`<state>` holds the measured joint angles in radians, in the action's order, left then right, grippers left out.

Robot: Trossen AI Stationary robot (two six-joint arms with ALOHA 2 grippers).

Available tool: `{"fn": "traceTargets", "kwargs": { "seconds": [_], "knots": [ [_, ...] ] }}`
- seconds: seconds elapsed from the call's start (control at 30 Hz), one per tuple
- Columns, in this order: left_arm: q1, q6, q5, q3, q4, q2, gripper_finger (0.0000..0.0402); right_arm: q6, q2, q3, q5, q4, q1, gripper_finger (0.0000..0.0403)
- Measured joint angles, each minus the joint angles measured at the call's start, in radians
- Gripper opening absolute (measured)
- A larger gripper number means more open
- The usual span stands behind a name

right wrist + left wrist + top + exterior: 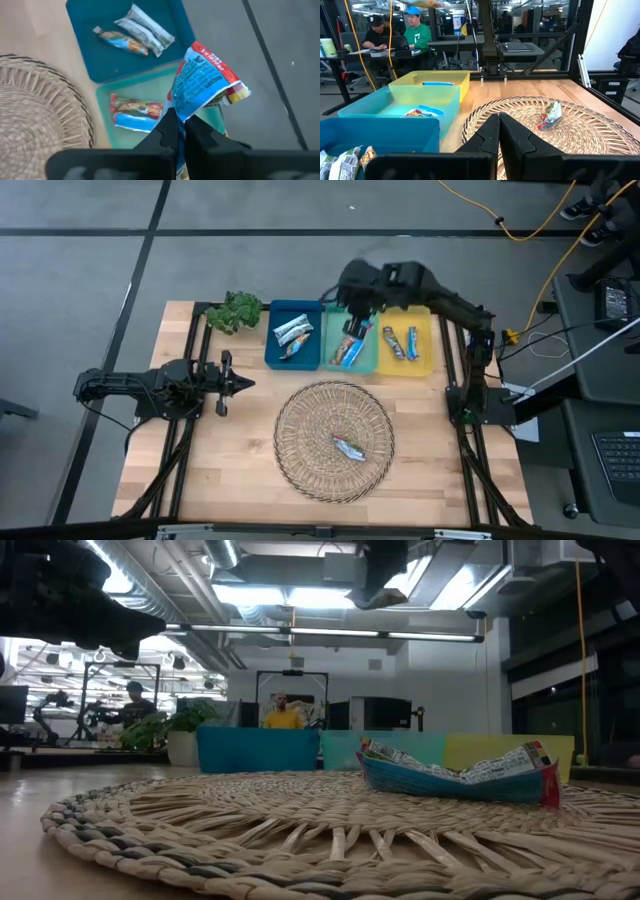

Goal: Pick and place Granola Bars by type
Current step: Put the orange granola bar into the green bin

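Sorting of granola bars by type, shown at the placing step. A blue-and-red wrapped bar (205, 80) is being held pinched by one end in the right gripper (178, 122), directly above the teal bin (372, 361), the middle of three bins and the landmark used here. The dark blue bin (271, 350), just beside the teal bin on the plant side, is holding three bars (292, 335); the yellow bin (432, 340), on the teal bin's other side, is holding two more (401, 342). Bars (135, 114) are already lying in the teal bin under the gripper. One last bar (351, 448) is lying on the woven mat (300, 430), nearer the table's front edge than the teal bin. The left gripper (240, 384) is waiting well apart from the teal bin, beside the mat, with its fingers pressed together on nothing.

The next move is judged to call for lowering toward the teal bin and releasing, provided the held wrapper matches those below.

The grip on the wrapper and its printing are being shown only by the right wrist view; in the high view the held bar is largely hidden under the arm. The mat's last bar is shown edge-on by the low view, and the left gripper's closed fingers (485, 137) by the left wrist view.
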<state>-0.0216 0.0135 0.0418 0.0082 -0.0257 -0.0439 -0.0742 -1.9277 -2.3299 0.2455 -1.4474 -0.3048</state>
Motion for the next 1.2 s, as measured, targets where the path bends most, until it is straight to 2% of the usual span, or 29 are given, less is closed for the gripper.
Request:
{"fn": "traceTargets", "kwargs": {
  "seconds": [0.2,0.4,0.53,0.7,0.87,0.97,1.2],
  "knots": [
    [0.0,0.0,0.0,0.0,0.0,0.0,0.0004,-0.145,0.007,0.0,-0.195,0.085,-0.144,0.0015],
    [0.0,0.0,0.001,0.0,0.0,0.0,0.0004,-0.256,0.0,0.018,-0.282,0.175,-0.24,0.0019],
    [0.0,0.0,0.0,0.0,0.0,0.0,0.0004,-0.325,-0.001,0.11,-0.334,0.239,-0.288,0.002],
    [0.0,0.0,0.0,0.0,0.0,0.0,0.0004,-0.378,-0.003,0.312,-0.404,0.371,-0.329,0.0019],
    [0.0,0.0,0.0,0.0,0.0,0.0,0.0004,-0.41,-0.001,0.504,-0.408,0.534,-0.348,0.0016],
    [0.0,0.0,0.0,0.0,0.0,0.0,0.0004,-0.413,-0.002,0.6,-0.452,0.627,-0.355,0.002],
    [0.0,0.0,0.0,0.0,0.0,0.0,0.0004,-0.41,-0.002,0.759,-0.476,0.768,-0.374,0.0017]
  ]
}}
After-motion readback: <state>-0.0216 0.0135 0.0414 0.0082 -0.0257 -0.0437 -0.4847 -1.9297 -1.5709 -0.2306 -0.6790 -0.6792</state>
